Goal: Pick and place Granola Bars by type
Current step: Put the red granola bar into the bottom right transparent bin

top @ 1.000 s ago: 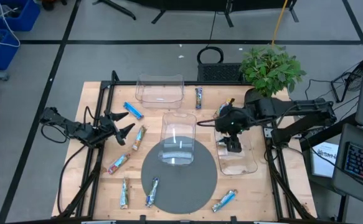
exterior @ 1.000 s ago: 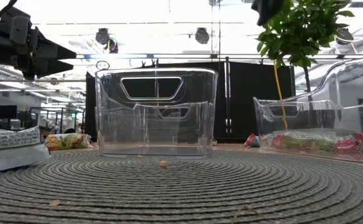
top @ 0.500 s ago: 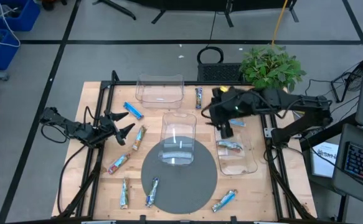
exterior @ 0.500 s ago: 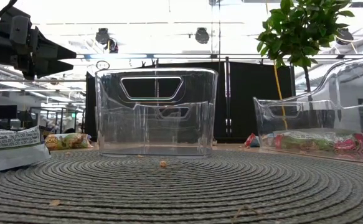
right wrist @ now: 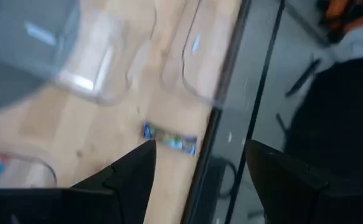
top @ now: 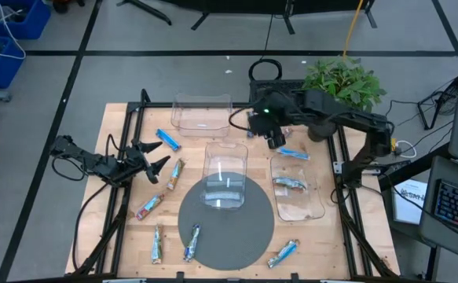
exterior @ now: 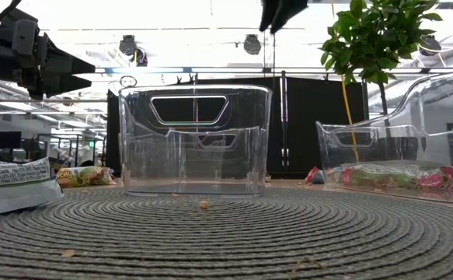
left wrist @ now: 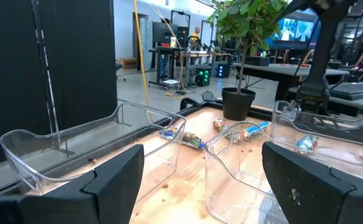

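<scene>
Granola bars lie scattered on the wooden table: a blue one [top: 167, 140], tan ones [top: 174, 173] [top: 149, 207] [top: 157, 244], one near the far edge [top: 250, 122] and a blue one near the front [top: 283, 253]. Another bar [top: 290, 185] lies flat in the right clear bin [top: 315, 206]. My right gripper [top: 274, 140] hovers open just right of the far-edge bar, which shows ahead of its fingers [right wrist: 169, 140]. My left gripper [top: 156, 158] waits open above the table's left side, near the blue and tan bars.
A clear bin [top: 203, 114] stands at the far edge, and another [top: 225, 161] sits partly on the round grey mat [top: 248, 236]. A bar [top: 293, 152] lies by the right bin's far end. A potted plant [top: 340, 82] stands on the table near its far right corner.
My right gripper rose from above the right bin and swung toward the far edge and to the left, ending beside the far-edge bar. A blue-and-silver bar now shows in the right bin where the gripper had been.
</scene>
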Motion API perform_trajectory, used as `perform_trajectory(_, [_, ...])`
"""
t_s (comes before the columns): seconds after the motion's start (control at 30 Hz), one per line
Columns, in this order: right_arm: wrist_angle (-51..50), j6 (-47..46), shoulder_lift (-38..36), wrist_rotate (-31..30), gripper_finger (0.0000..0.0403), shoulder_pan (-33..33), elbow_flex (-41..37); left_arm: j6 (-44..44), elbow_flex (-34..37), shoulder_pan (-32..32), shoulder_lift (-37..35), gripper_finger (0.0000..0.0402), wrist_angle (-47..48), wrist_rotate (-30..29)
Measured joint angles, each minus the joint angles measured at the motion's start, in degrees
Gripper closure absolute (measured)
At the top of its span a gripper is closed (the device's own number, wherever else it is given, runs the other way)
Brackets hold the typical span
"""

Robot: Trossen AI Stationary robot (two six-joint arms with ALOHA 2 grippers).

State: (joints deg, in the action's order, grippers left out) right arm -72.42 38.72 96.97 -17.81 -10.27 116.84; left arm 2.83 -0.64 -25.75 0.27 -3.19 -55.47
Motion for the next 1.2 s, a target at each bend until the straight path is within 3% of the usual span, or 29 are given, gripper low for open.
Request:
perform_trajectory(0.23, [-2.63, 3.76, 4.88, -3.24, 0.0165, -5.42, 0.0, 0.0, 0.0, -0.01, 0.0, 0.0078, -0.01, -0.01])
perform_trajectory(0.53, [-1.83, 14.06, 8.19, -3.07, 0.0165, -10.2, -0.54, 0.0, 0.0, 0.0, -0.02, 0.0078, 0.01, 0.0])
perform_trajectory(0.77, [2.85, 28.52, 7.82, -3.03, 0.0165, -14.24, -5.27, 0.0, 0.0, 0.0, -0.02, 0.0078, -0.01, -0.01])
perform_trajectory(1.2, [5.91, 31.43, 7.82, 0.08, 0.0165, -23.82, -19.21, 0.0, 0.0, 0.0, 0.0, 0.0078, 0.01, 0.01])
